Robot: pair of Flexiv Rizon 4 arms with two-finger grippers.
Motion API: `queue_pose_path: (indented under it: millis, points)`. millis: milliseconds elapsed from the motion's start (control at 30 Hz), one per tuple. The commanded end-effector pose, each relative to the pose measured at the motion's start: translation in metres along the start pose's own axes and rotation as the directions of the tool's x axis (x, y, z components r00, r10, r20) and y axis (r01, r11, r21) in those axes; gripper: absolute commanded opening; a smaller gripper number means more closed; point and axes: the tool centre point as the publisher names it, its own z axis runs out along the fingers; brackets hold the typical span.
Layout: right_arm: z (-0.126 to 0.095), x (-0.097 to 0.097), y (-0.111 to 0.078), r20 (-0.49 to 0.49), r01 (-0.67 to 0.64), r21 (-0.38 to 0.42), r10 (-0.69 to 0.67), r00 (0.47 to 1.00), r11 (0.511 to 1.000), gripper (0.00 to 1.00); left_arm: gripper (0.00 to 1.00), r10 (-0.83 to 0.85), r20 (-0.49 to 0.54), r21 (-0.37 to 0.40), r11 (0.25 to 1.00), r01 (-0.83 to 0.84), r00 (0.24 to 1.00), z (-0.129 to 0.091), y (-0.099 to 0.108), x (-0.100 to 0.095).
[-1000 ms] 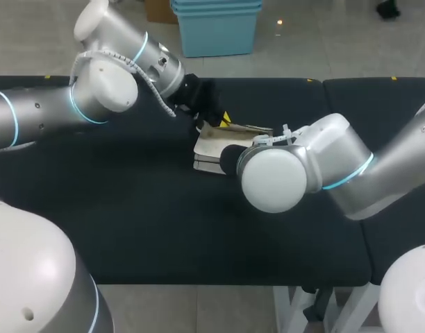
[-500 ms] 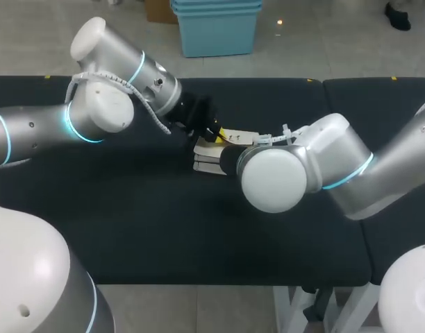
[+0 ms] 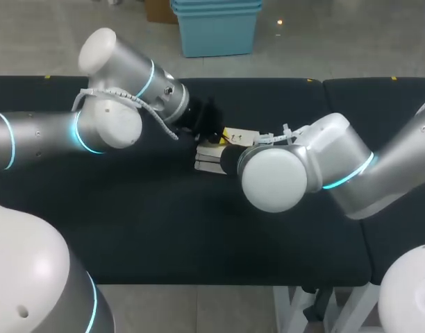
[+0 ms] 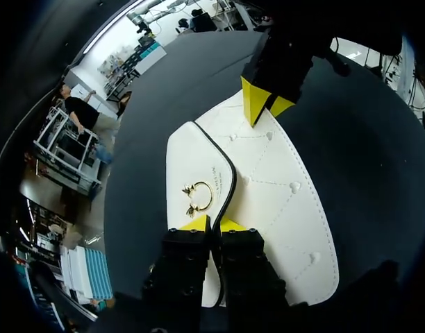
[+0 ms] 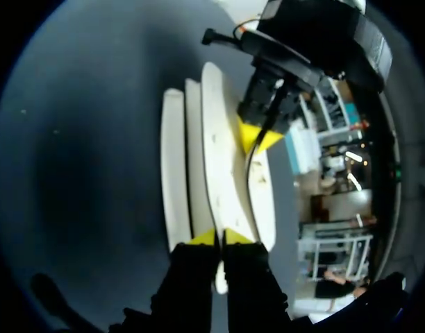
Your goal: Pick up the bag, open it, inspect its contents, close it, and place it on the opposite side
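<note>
The white bag (image 3: 207,161) lies flat in the middle of the black table (image 3: 129,222). In the left wrist view the bag (image 4: 282,187) shows quilted panels, a black-trimmed flap edge and a gold clasp (image 4: 197,198). My left gripper (image 4: 214,223) is shut on that trimmed edge, just beside the clasp. My right gripper (image 5: 219,238) is shut on a thin layer at the bag's (image 5: 198,152) opposite end. Each gripper faces the other across the bag: the right gripper (image 4: 264,107) ahead of the left, the left gripper (image 5: 257,135) ahead of the right. From above, the left gripper (image 3: 223,134) shows; the right one is hidden behind its own arm.
My right arm's large wrist joint (image 3: 275,177) hangs over the table just right of the bag. My left arm (image 3: 108,118) stretches in over the table's back left. A seam (image 3: 323,90) splits the table on the right.
My left gripper has come down and slightly right with the flap. The flap stood raised a second ago and now lies flat on the bag. The right arm has not moved.
</note>
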Motion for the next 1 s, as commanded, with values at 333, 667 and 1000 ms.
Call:
queue_pose_path:
  millis: [333, 667, 1000]
  points:
    - [0.0, 0.003, 0.001, 0.004, -0.002, -0.004, 0.002, 1.0, 1.0, 0.0, 0.0, -0.026, 0.081, 0.041, 0.999, 0.023, 0.996, -0.003, 0.003, 0.011]
    - [0.0, 0.003, 0.001, 0.004, -0.002, -0.004, 0.002, 1.0, 1.0, 0.0, 0.43, -0.019, 0.138, 0.063, 0.998, 0.011, 0.99, -0.017, -0.001, 0.005]
    - [0.0, 0.003, 0.001, 0.004, -0.002, -0.004, 0.002, 1.0, 1.0, 0.0, 0.0, 0.011, 0.153, 0.062, 0.998, -0.021, 0.988, -0.02, -0.004, 0.005]
